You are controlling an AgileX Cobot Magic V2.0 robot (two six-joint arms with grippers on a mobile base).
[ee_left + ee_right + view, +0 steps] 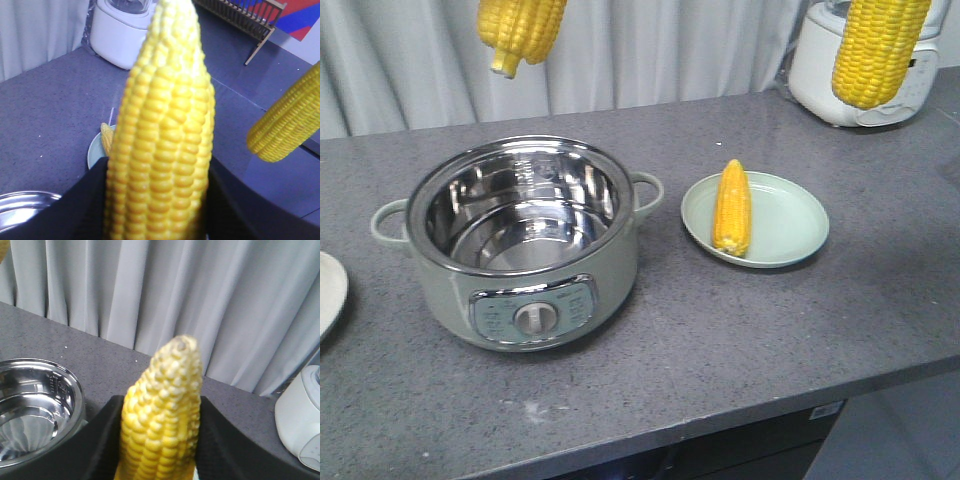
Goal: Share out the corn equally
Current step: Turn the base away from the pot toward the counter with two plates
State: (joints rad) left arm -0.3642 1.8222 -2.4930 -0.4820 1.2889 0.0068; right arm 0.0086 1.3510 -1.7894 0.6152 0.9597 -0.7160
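**Two held high, one set down**

A cob (160, 125) fills the left wrist view, clamped between the black fingers of the left gripper (156, 170), high above the steel pot (520, 290). The right gripper (161, 407) clasps a second cob (167, 375) the same way, up near the white appliance (825, 70). A third cob (732, 208) lies on the green plate (790, 225), just right of the pot on the grey counter (720, 350). The rim of a pale plate (328, 290) shows at the left edge.
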